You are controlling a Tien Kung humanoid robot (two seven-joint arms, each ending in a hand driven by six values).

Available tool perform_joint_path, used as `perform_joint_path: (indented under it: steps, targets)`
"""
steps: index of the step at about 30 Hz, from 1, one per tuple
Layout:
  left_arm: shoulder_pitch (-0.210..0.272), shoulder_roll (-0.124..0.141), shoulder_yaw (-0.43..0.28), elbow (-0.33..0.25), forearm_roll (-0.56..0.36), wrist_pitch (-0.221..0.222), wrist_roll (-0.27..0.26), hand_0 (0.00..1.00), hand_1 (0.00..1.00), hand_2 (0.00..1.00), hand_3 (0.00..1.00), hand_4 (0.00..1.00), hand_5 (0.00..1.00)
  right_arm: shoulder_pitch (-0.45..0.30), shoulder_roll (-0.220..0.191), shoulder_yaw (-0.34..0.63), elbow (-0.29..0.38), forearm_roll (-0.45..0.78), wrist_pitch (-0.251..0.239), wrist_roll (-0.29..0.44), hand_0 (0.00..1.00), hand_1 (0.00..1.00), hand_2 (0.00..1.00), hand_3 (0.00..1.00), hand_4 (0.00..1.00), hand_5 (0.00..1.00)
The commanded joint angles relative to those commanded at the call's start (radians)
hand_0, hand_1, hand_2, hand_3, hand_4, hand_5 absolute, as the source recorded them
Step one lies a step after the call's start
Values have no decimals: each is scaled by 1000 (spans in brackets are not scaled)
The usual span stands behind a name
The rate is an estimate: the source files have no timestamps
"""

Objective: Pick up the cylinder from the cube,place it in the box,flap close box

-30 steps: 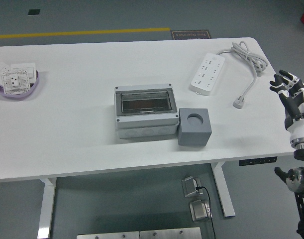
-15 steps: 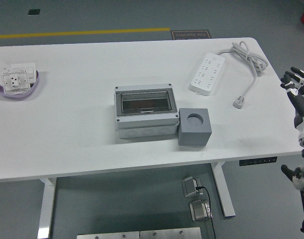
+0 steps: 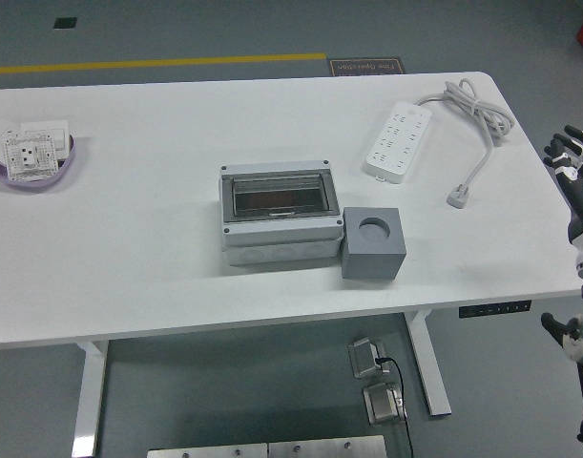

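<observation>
The box [image 3: 281,212] sits mid-table, its clear flap down, touching the cube [image 3: 373,244], whose round hole looks empty. The cylinder can't be made out. The right hand [image 3: 577,176] hangs off the table's right edge, fingers loosely apart, holding nothing.

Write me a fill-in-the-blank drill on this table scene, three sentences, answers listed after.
1. The grey cube stands against the box's ____ side, as the camera sees it.
2. The round hole in the cube's top holds ____.
3. The white power strip lies on the table to the far ____ of the box.

Missing words: right; nothing; right
</observation>
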Motion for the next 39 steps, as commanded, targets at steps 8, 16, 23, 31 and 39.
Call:
perform_joint_path:
  steps: [8,16,23,31,39]
  targets:
    - [5,-9,-6,0,7,-1,5,694,684,688,809,735,367,-3,8,7,1,0,-2,2,687,648,700,713,823,302]
    - [1,-5,-8,0,4,1,4,694,685,688,809,735,367,-5,8,9,0,-13,-8,0,685,648,699,712,821,302]
    - [3,-8,-10,0,4,1,6,694,685,688,809,736,367,-5,14,3,-12,-4,-22,9,685,648,699,711,821,299]
    - [9,-10,-16,0,10,2,11,694,685,688,809,736,367,1,16,-16,-34,37,-79,30,684,647,699,707,820,294]
    - [11,-12,-25,0,15,4,13,694,684,687,809,735,367,16,14,-43,-2,-91,-151,-40,648,622,678,678,790,258]
